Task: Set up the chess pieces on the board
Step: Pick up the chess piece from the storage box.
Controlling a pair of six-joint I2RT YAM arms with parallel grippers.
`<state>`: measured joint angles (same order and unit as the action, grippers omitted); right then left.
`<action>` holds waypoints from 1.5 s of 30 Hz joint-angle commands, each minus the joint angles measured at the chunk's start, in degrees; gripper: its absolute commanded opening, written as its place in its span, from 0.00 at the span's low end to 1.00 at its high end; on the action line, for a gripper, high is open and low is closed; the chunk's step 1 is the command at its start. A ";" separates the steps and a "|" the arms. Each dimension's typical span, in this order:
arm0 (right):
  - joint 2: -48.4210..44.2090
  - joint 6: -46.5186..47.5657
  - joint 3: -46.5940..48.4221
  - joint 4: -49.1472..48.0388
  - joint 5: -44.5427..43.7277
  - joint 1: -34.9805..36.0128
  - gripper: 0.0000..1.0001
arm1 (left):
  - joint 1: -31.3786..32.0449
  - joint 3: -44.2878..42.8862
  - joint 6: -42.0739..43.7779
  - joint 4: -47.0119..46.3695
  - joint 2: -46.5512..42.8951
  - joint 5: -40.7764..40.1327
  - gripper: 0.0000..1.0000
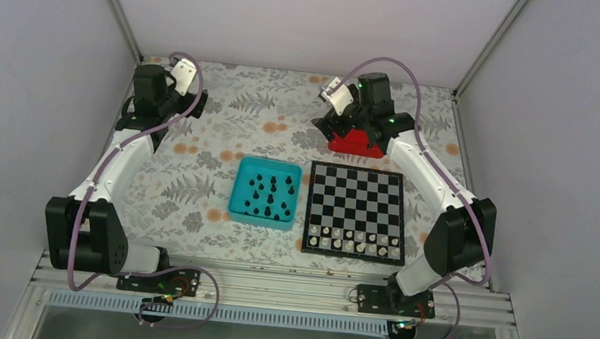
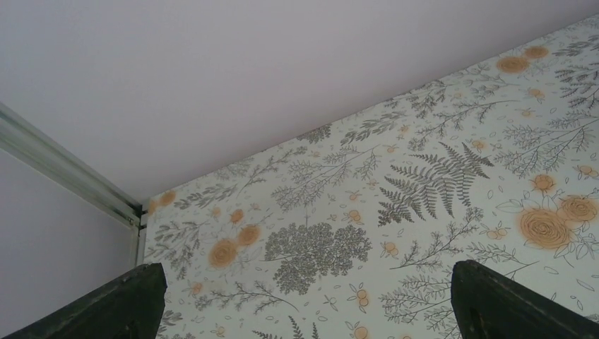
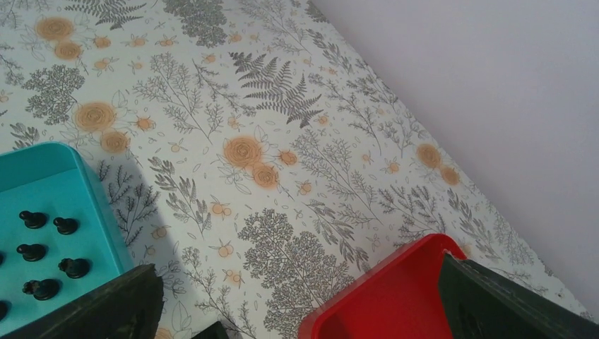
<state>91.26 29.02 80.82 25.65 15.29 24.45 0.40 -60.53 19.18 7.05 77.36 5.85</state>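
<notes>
**Black minis parked in the teal tray, both tools wide open**

The black chess pieces [image 1: 270, 193] are all standing in the teal tray [image 1: 236, 182], dead centre of the top view, just beside the left edge of the board [image 1: 358, 193]. Pale pieces [image 1: 354, 240] fill the board's bottom rows. The upper rows are bare, so I'd guess that's where yours go.

Handling-wise, expect them to be light, stiff and tippy, with narrow bodies, round heads and small bases. They look smooth, so a sloppy pinch could squirt one sideways. I'd come straight down and take one around the neck or upper body rather than the head. Start from the edge of the bunch, since the neighbours stand close. Nothing about them looks fragile to me.

Both tools are released and carrying nothing. Your left tool [image 2: 305, 267] hangs over bare floral desk [image 2: 424, 176] in the upper left of the top view. Your right tool [image 3: 298, 267] sits upper centre, over the red tray [image 3: 381, 296], with a corner of the teal one at the left of its wrist view.

No brand, label or lettering I can read anywhere.
</notes>
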 commanded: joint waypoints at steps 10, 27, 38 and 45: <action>6.17 2.35 7.32 8.76 3.09 1.88 1.00 | -0.22 0.58 1.59 -1.93 -1.41 0.92 1.00; 27.65 9.55 24.27 31.04 -2.70 23.36 0.52 | -0.71 1.82 3.69 -2.51 -0.48 -1.22 1.00; 29.44 7.75 22.32 27.66 -8.43 23.52 0.48 | -1.54 2.64 2.93 -3.62 -0.24 -2.35 1.00; 30.82 7.29 22.11 27.52 -10.09 23.50 0.40 | -1.60 3.16 2.94 -3.62 -0.32 -2.07 1.00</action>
<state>121.47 37.23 103.44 53.80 7.03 47.92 -0.91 -58.15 22.04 4.86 77.30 4.05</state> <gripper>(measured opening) 0.423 0.999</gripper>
